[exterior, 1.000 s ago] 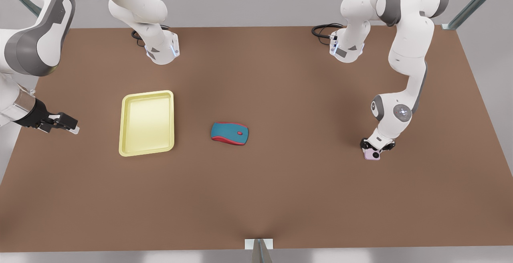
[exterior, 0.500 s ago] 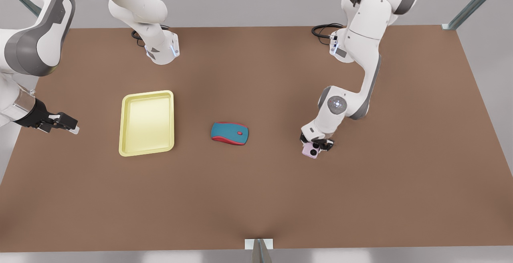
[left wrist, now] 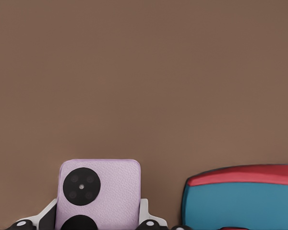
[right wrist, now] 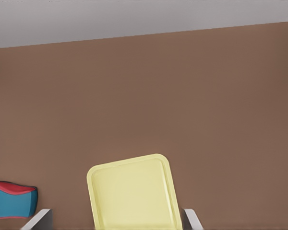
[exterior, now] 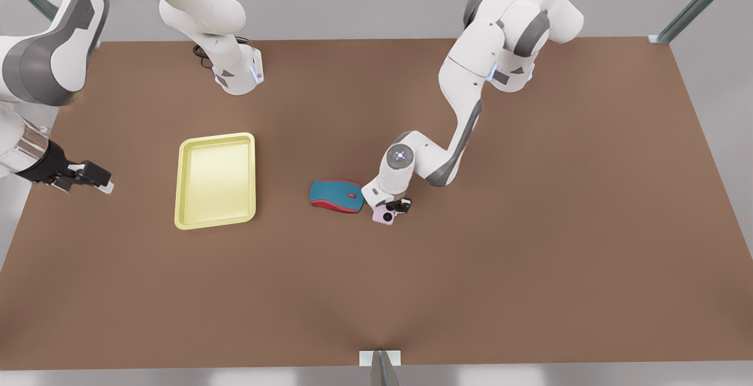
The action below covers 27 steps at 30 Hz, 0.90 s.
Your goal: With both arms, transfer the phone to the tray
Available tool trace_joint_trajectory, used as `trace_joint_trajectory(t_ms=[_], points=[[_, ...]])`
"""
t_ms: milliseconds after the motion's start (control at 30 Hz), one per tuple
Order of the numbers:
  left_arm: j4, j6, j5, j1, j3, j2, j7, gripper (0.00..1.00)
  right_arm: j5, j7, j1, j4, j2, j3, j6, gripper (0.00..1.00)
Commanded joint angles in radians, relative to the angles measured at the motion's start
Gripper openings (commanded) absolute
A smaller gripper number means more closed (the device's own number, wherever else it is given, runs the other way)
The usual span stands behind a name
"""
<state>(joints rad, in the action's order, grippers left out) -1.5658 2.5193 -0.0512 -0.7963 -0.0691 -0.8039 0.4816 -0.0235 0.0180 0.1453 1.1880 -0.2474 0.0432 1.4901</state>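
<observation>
My left gripper [exterior: 392,208] is shut on the pale pink phone [exterior: 383,216], just to the front view's right of the teal-and-red mouse [exterior: 336,196]. In the left wrist view the phone [left wrist: 98,189] sits between my fingers [left wrist: 145,214], its black lenses facing the camera, with the mouse [left wrist: 240,199] close beside it. The pale yellow tray [exterior: 216,180] lies on the table at the front view's left. My right gripper [exterior: 97,185] waits open beyond the tray's left side; its wrist view looks across the tray [right wrist: 134,194] between spread fingertips [right wrist: 38,219].
The mouse lies on the brown table [exterior: 529,268] between the phone and the tray. Both arm bases [exterior: 238,74] stand at the far edge, and a small bracket [exterior: 380,358] sits at the near edge.
The left arm has swept the held phone from the front view's right side across to beside the mouse. The right gripper shifted very slightly. Tray and mouse have not moved.
</observation>
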Motion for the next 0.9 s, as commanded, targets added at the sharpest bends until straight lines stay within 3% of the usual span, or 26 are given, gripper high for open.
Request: trace_joint_trajectory(t_ms=[0,133,167,200,300,333,367,433,567,633,700,733,800,833,867], points=[[0.013,-0.025,0.004,-0.001,-0.001,-0.015,0.379,0.78,0.000,-0.003,0.005,-0.002,0.014,-0.005,-0.080,1.00],[0.015,-0.017,0.068,-0.001,0.000,-0.020,0.335,0.79,-0.010,-0.045,-0.036,-0.047,0.014,0.014,-0.074,1.00],[0.020,-0.017,0.070,-0.003,0.000,-0.021,0.336,0.96,-0.004,-0.148,-0.099,-0.047,0.011,0.015,-0.071,1.00],[0.027,-0.024,0.068,-0.009,0.000,-0.021,0.344,1.00,0.002,-0.239,-0.161,-0.047,0.011,0.015,-0.070,1.00],[0.043,-0.027,0.062,-0.009,0.000,-0.018,0.364,1.00,-0.004,-0.311,-0.205,-0.048,0.013,0.063,-0.070,1.00],[0.043,-0.049,0.065,-0.008,-0.008,0.000,0.356,1.00,0.002,-0.345,-0.205,-0.053,0.004,0.118,-0.070,1.00],[0.043,-0.166,0.065,0.000,-0.034,0.054,0.318,1.00,0.000,-0.371,-0.219,-0.053,-0.027,0.127,-0.056,1.00],[0.043,-0.402,-0.036,0.074,-0.098,0.175,0.083,1.00,0.019,-0.355,-0.268,-0.038,-0.053,0.138,-0.010,1.00],[0.059,-0.746,-0.205,0.085,-0.471,0.299,-0.408,1.00,0.019,-0.673,-0.391,-0.061,-0.188,0.175,0.081,1.00],[0.191,-0.932,-0.203,0.085,-0.610,0.302,-0.483,1.00,0.034,-0.921,-0.487,-0.062,-0.272,0.175,0.188,1.00],[0.265,-1.030,-0.196,0.086,-0.664,0.339,-0.509,1.00,0.085,-1.041,-0.532,-0.064,-0.315,0.173,0.240,1.00],[0.263,-1.033,-0.188,0.115,-0.646,0.388,-0.509,1.00,0.103,-1.090,-0.556,-0.065,-0.334,0.173,0.254,1.00],[0.288,-1.087,0.029,0.514,-0.131,0.534,-0.505,1.00,0.164,-1.211,-0.602,-0.110,-0.400,0.170,0.282,1.00],[0.287,-1.097,0.097,0.641,0.037,0.569,-0.503,1.00,0.188,-1.234,-0.615,-0.142,-0.434,0.170,0.283,1.00],[0.276,-1.093,0.102,0.697,0.095,0.589,-0.505,1.00,0.188,-1.251,-0.616,-0.165,-0.458,0.170,0.288,1.00]])
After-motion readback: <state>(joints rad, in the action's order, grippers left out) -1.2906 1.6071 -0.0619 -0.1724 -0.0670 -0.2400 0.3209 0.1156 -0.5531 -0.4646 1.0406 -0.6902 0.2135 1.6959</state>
